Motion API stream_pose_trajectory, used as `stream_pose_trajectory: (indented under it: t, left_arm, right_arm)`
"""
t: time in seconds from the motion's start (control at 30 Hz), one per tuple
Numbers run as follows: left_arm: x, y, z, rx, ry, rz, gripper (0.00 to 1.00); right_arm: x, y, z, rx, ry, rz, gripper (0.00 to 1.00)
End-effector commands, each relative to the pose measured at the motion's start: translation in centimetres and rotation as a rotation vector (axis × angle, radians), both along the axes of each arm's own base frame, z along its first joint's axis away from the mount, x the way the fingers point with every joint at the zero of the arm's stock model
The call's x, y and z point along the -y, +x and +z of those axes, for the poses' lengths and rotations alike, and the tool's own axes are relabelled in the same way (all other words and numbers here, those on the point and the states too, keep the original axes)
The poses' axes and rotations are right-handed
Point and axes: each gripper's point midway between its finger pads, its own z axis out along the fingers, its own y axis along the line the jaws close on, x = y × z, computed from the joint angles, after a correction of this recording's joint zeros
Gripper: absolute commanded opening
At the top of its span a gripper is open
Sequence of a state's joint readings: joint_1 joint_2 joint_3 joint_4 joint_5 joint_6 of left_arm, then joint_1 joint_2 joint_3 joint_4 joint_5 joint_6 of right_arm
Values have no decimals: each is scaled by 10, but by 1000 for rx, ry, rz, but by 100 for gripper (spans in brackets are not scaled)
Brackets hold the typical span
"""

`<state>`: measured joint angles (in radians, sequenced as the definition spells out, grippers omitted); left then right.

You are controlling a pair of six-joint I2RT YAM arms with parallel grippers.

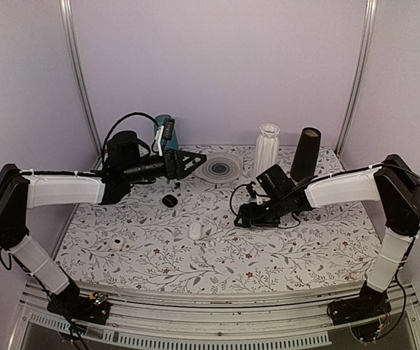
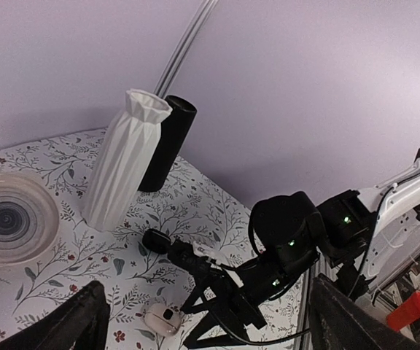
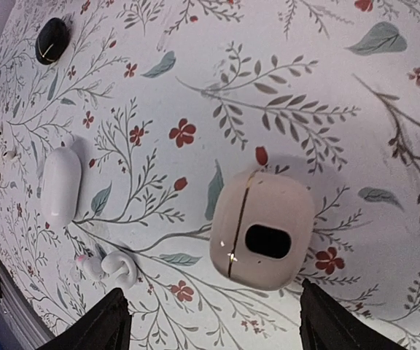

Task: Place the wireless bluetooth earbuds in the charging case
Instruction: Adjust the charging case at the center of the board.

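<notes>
Inspection finding: nothing is inserted yet. The white earbuds are lying loose on the desk, at eight o'clock from the beige case, which appears closed. The right gripper is hovering over it, fingers apart. The left gripper is hanging spread and empty.

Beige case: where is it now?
The beige case lies mid right wrist view, under the open right gripper, white case and earbuds to its left.

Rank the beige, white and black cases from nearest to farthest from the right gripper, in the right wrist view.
1. beige case, just ahead of the right gripper.
2. white case, at the left.
3. black case, far upper left.
</notes>
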<state>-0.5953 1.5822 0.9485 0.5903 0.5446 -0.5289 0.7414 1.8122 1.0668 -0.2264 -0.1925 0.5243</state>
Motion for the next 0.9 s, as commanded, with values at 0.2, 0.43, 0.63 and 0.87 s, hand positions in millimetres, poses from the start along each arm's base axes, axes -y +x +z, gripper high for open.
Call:
stream_pose_trajectory:
  t: [0.2, 0.43, 0.63, 0.87]
  left_arm:
    - [-7, 1, 18, 46, -16, 14, 95]
    - [-7, 1, 17, 45, -17, 13, 95]
    - [-5, 1, 17, 41, -22, 4, 95]
    - [-7, 0, 15, 41, -14, 8, 95]
  right_arm:
    - [-8, 48, 17, 118, -2, 108, 82]
    - [-21, 55, 4, 104, 25, 143, 83]
    - [-40, 65, 10, 147, 78, 201, 83]
    - [-49, 55, 2, 107, 118, 281, 83]
